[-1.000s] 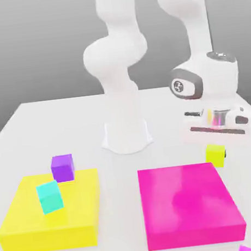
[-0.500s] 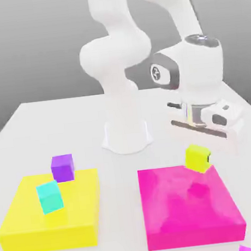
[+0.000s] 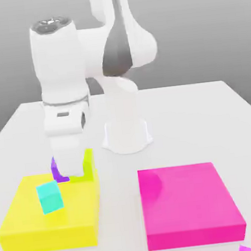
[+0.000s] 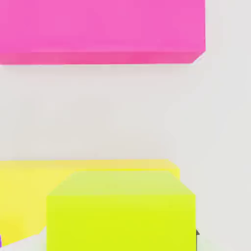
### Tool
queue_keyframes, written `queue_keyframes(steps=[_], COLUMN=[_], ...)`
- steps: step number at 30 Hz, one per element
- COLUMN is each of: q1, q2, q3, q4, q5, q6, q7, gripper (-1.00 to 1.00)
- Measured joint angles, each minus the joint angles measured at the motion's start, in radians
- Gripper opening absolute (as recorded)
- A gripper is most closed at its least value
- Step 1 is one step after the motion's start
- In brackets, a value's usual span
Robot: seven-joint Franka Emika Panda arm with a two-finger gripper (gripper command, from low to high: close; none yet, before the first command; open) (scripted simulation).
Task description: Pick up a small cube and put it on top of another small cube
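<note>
Hand (image 3: 72,169) gripping lime-yellow cube (image 3: 87,164), just beside purple cube (image 3: 57,171) at flat yellow block's (image 3: 29,224) far edge. Center over purple cube, lower squarely, release only once seated flat.

Glossy white rounded arm (image 3: 94,49), grey joint

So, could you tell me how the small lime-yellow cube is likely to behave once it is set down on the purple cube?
The lime-yellow cube looks rigid and flat-faced, so it should probably sit still rather than roll. The purple cube seems about the same size, leaving little margin: an off-centre placement might tip it off. Its plain matte faces suggest it is unlikely to slip much.
</note>
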Motion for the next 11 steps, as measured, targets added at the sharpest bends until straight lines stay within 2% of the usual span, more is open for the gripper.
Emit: queue_keyframes(steps=[3,8,9,11], q1=[-0.019,0.008,0.01,0.01], q2=[0.041,0.179,0.194,0.194], q3=[-0.042,-0.076,-0.079,-0.079], q4=[0.005,-0.021,-0.024,-0.024], q5=[0.028,0.125,0.135,0.135], q6=[0.03,0.18,0.197,0.197], q7=[-0.017,-0.089,-0.097,-0.097], gripper=[-1.0,-1.0,1.0,1.0])
